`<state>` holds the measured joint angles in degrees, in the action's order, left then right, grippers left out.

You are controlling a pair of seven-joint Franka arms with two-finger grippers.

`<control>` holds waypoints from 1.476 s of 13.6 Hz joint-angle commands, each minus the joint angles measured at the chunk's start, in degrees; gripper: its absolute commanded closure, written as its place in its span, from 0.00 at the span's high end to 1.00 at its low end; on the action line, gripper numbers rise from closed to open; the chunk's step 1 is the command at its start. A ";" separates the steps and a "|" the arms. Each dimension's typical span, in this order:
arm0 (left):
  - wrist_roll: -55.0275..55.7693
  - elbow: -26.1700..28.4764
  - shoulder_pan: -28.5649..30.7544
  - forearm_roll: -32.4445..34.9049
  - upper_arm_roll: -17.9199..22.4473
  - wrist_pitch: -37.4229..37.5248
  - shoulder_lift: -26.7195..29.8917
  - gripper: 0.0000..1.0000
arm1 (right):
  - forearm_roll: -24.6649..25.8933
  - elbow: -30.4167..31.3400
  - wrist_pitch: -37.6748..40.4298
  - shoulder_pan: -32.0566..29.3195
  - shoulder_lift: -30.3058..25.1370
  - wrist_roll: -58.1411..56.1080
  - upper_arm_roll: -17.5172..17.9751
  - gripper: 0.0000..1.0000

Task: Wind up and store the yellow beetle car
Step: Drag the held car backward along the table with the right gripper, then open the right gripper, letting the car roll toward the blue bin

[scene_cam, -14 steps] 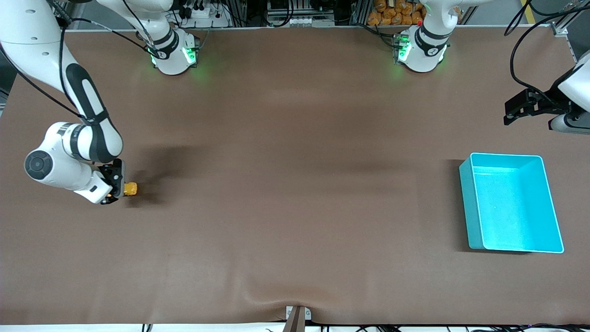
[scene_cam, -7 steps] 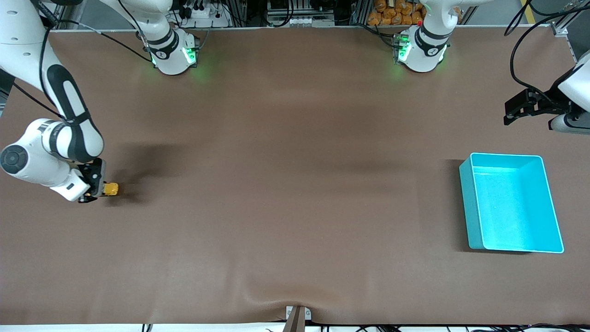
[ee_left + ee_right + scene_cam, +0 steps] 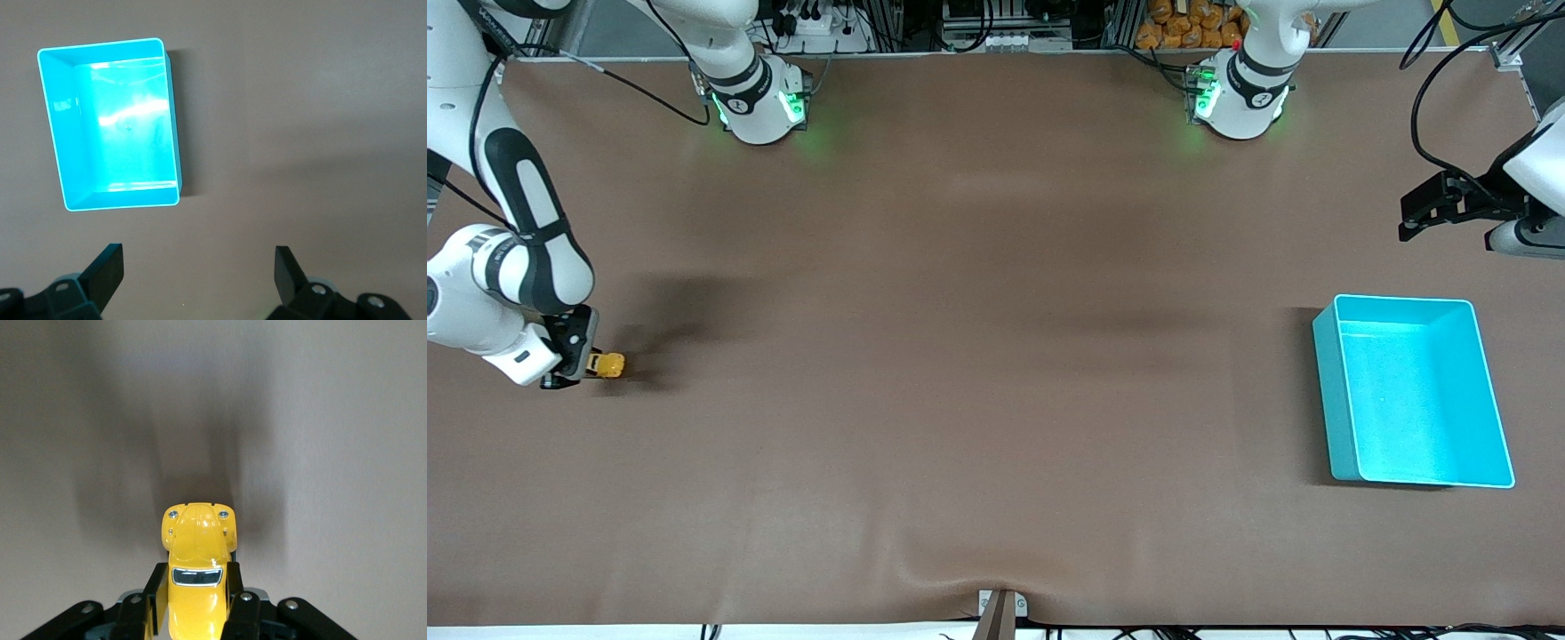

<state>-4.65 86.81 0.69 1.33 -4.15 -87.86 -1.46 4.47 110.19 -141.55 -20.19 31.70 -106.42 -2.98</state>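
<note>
Low near the desk's (image 3: 960, 356) right-arm edge, the right gripper (image 3: 574, 360) has its jaws clamped on the yellow beetle car (image 3: 609, 364). Open brown desk stretches toward the turquoise bin (image 3: 1334, 391); above it the waiting left gripper (image 3: 200, 280) holds its jaws apart.

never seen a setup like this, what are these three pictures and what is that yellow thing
Two white robot arms stand at a brown table, each ending in a two-finger pincer. The wide picture is taken from a high camera facing them; the other two come from cameras on the arms' wrists. The right pincer, at the right arm's end of the table, is shut on the yellow beetle car, a tiny toy. The left pincer waits open in the air beside the turquoise bin, which looks empty.
</note>
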 commanded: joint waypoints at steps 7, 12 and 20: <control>-0.27 0.03 0.28 -0.02 -0.07 -0.12 0.58 1.00 | 1.59 -7.42 4.06 -2.57 5.21 -0.28 0.43 1.00; -0.27 0.03 0.28 -0.02 -0.16 -0.12 0.58 1.00 | 1.59 -15.53 13.40 -1.07 5.21 -0.37 0.43 1.00; -0.27 0.03 0.28 -0.02 0.02 -0.12 0.49 1.00 | 1.42 -15.62 13.40 -0.99 5.21 -0.37 0.52 1.00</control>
<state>-4.65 86.81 0.69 1.33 -4.11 -87.86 -1.46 4.92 95.83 -128.93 -21.13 36.27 -106.57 -2.67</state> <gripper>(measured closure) 0.000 0.000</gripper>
